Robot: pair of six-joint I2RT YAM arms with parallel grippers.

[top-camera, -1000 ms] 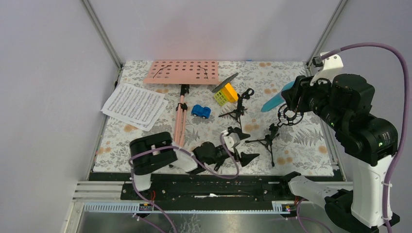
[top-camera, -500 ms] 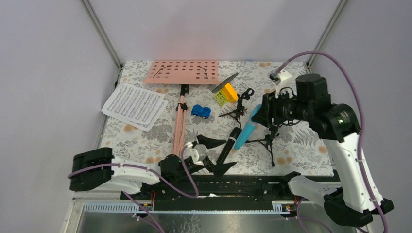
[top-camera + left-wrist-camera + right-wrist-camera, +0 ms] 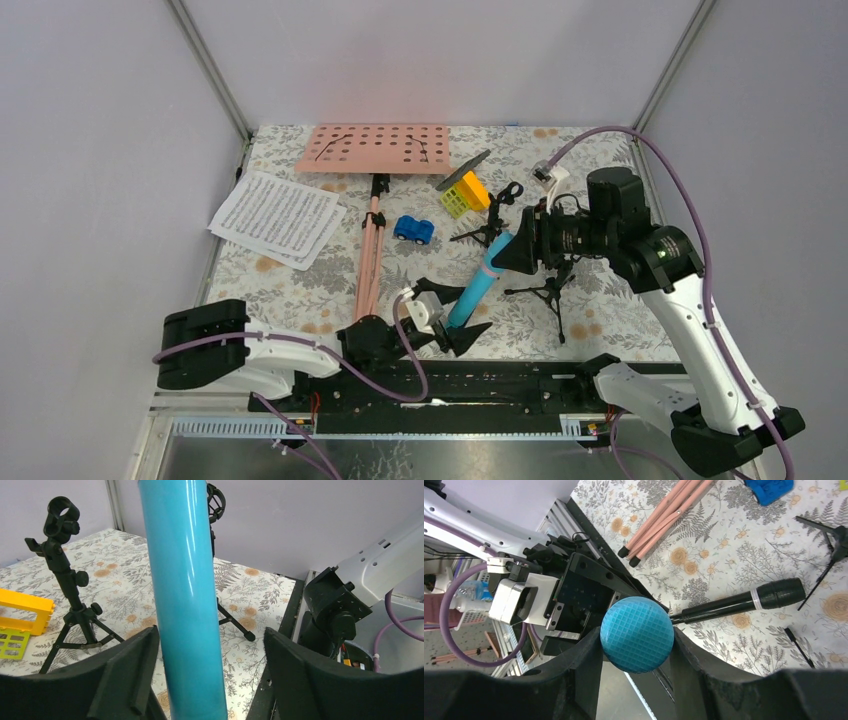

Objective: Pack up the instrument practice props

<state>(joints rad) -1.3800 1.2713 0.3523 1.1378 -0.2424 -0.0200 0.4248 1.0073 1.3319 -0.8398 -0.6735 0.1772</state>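
Blue mic (image 3: 480, 275): off the table, over its near middle.
Long axis: head far-right, handle slanting down near-left.
Right gripper (image 3: 517, 254): clamped on the mesh head.
Left gripper (image 3: 456, 314): jaws spread, one on each side of the handle; one pad may be brushing it, hard to tell.
Nearer for the take: left arm; the jaws only need to close.

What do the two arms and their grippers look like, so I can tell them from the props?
The left arm and right arm have white shells with black joint housings; a lilac cable loops along each. The left gripper and right gripper have black wedge-shaped fingers. A small green light shows on the right arm.
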